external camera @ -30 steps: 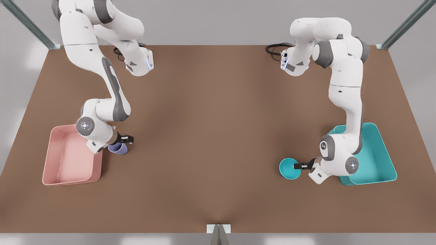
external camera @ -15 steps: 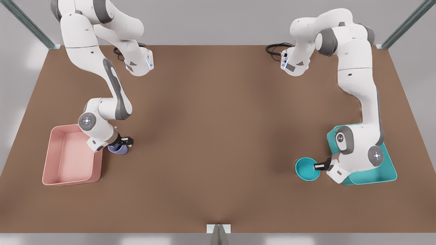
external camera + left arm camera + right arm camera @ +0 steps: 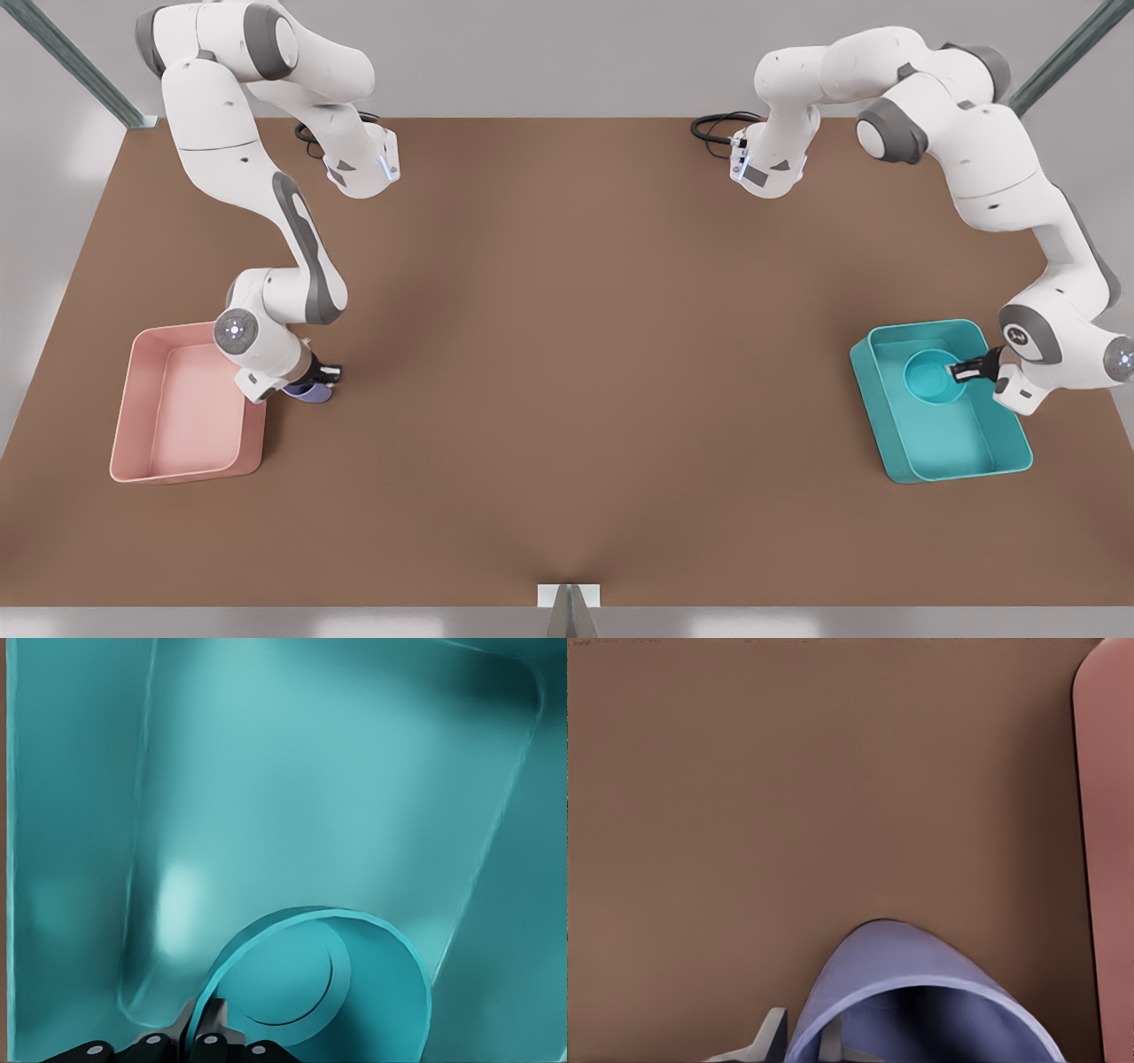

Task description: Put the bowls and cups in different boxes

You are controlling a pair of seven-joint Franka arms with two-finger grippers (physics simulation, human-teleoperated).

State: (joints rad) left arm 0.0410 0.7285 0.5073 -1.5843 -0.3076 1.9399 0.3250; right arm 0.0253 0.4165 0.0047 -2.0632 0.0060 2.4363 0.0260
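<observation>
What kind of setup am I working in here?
Likely a simulated tabletop sorting bench: a bare brown table, a pink tray and a teal tray at opposite ends, no room furnishings.

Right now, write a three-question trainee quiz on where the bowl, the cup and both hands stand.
1. True or false: the teal bowl is over the inside of the teal box.
2. Multiple choice: the lavender cup is (A) inside the pink box, (B) outside it, by its edge on the front view's right, (C) in the teal box.
3. Fill in: the left hand is closed on the rim of the ____, while the right hand grips the cup's rim.

Key
1. True; the left wrist view shows the box floor beyond the gripped bowl.
2. B; the cup is over bare brown table.
3. teal bowl.
</observation>
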